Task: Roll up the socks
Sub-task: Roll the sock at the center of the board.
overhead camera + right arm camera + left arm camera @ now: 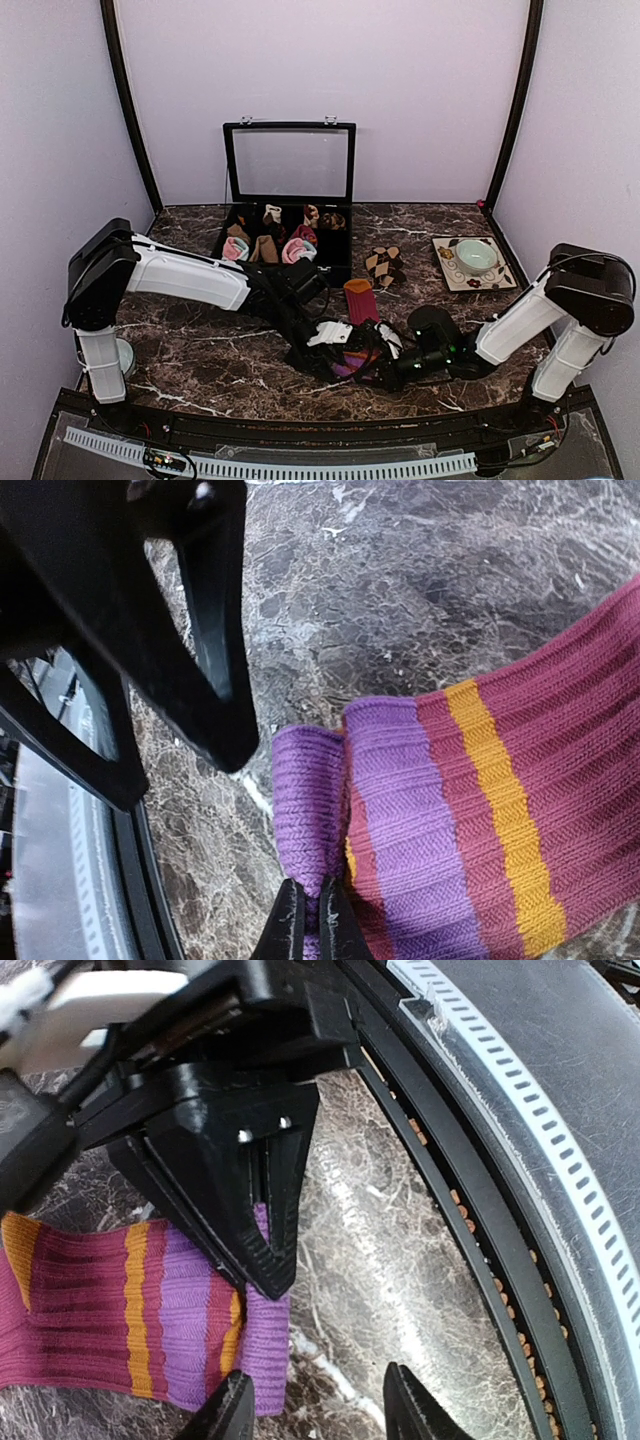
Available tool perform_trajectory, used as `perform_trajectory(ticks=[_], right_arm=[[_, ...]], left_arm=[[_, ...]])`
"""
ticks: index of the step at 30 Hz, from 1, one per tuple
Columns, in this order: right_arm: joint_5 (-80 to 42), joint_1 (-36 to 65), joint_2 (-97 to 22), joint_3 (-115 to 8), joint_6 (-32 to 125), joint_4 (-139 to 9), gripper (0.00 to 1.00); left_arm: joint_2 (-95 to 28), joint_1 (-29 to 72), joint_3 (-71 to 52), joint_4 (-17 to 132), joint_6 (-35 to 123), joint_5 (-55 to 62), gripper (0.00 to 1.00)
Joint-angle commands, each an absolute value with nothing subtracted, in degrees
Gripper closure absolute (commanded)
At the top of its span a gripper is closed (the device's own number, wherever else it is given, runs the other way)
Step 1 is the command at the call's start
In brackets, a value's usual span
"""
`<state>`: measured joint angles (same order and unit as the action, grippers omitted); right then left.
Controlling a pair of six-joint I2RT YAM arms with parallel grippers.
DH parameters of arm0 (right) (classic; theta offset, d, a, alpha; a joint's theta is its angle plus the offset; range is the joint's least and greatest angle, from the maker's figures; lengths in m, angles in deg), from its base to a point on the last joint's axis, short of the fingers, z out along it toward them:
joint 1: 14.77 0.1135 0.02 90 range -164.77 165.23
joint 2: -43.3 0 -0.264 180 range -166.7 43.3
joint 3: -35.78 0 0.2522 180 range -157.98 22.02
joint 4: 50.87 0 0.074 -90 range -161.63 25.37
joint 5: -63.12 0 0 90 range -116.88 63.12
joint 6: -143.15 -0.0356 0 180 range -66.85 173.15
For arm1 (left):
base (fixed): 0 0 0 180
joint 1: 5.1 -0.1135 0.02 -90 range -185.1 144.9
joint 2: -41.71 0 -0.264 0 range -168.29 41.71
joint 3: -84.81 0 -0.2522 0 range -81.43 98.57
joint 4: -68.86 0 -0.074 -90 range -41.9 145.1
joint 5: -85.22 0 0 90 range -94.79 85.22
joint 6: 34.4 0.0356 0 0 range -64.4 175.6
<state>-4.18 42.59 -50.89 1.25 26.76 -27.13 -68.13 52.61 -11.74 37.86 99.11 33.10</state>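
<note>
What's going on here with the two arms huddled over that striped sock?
Both arms meet near the front of the marble table over the long magenta striped sock. The right pincer is shut on the sock's purple cuff. The left pincer hangs open just beside that cuff, gripping nothing. The rest of the sock lies stretched out, so rolling has barely begun. The brown-and-beige diamond sock lies untouched farther back, beside the open compartment box.
</note>
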Motion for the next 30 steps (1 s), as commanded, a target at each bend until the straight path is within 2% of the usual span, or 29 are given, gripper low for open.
perform_trajectory(ticks=[1, 9, 19, 24, 30], right_arm=[[-2.4, 40.3, -54.6, 3.1, 23.8, -33.0, 1.00], [-0.6, 39.5, -56.7, 2.3, 23.1, -33.2, 1.00], [0.2, 38.7, -57.1, 2.4, 21.6, -33.5, 1.00], [0.5, 38.6, -57.0, 1.9, 21.7, -33.9, 1.00], [-0.3, 38.6, -55.4, 1.4, 22.8, -35.0, 0.96]], left_arm=[[-68.9, 53.3, -13.0, 39.4, 100.9, 30.5, 0.53], [-69.8, 53.5, -13.2, 42.1, 101.9, 27.8, 0.56], [-71.1, 54.4, -13.5, 41.8, 106.5, 26.6, 0.66], [-71.8, 54.4, -12.6, 42.4, 105.3, 26.2, 0.91], [-73.8, 54.4, -10.6, 39.1, 102.5, 28.3, 0.95]])
